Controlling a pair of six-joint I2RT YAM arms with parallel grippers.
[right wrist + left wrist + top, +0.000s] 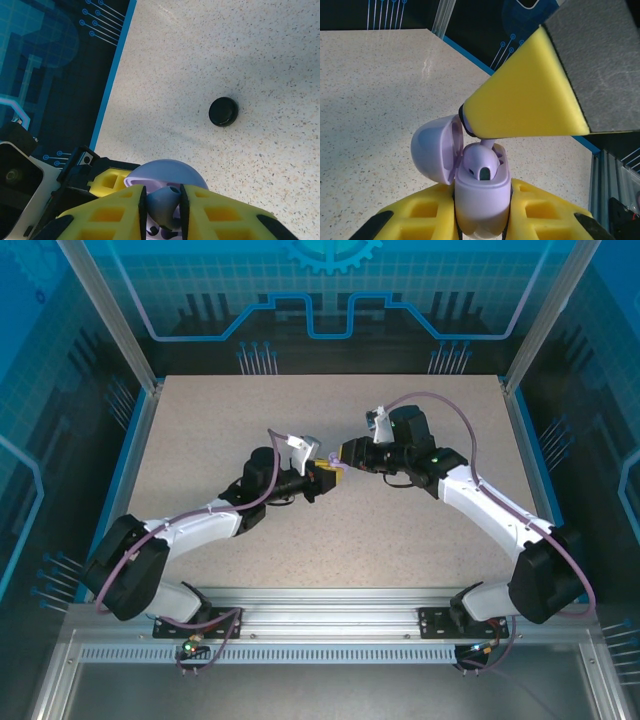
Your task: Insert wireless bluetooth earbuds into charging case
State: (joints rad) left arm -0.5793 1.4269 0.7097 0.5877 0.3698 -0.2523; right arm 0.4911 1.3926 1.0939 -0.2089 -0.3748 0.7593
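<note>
My left gripper [482,205] is shut on the pale lavender charging case [482,192], held upright with its lid [432,155] swung open to the left. A lavender earbud [481,162] sits at the case's mouth, partly down in a socket. My right gripper [163,210] is part open around that earbud [165,202], and one of its yellow fingers [525,102] reaches in from the upper right. In the top view the two grippers meet at mid-table, left gripper [322,478] and right gripper [341,454], with the case [326,461] between them. The black earbuds are out of view.
A round black case [223,111] lies shut on the speckled table [250,60], well beyond the right gripper. A blue rim [138,445] and dark walls border the table. The tabletop [420,530] is bare in front of the arms.
</note>
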